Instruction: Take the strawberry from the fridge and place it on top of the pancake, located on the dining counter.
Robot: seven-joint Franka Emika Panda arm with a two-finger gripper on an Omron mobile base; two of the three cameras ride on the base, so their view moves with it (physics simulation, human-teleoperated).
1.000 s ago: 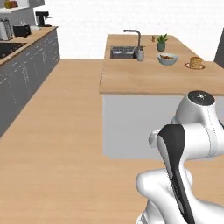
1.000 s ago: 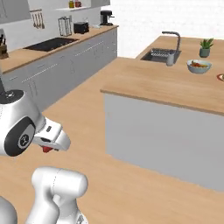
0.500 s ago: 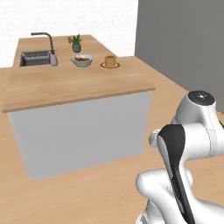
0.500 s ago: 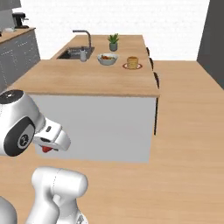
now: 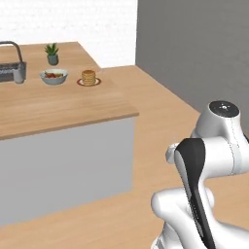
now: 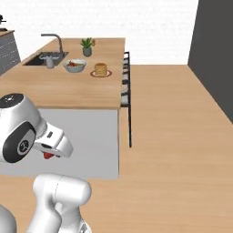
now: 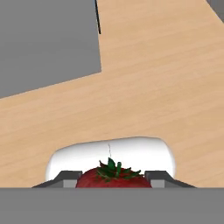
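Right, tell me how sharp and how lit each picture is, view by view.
Left base view: flat even light, the pancake small and soft-edged. Right base view: the dining counter evenly lit, no glare, the fruit bowl slightly blurred. Hand view: the strawberry held in the hand is crisp, its bottom cropped.

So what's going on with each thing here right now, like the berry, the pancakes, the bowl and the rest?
strawberry: held between the jaws, off the counter
gripper: shut on the strawberry, tucked close to the robot's body
pancake: stacked on its plate, nothing on top yet
dining counter: carries the pancake, bowl, plant and sink
fruit bowl: upright, filled, left of the pancake
potted plant: upright behind the bowl
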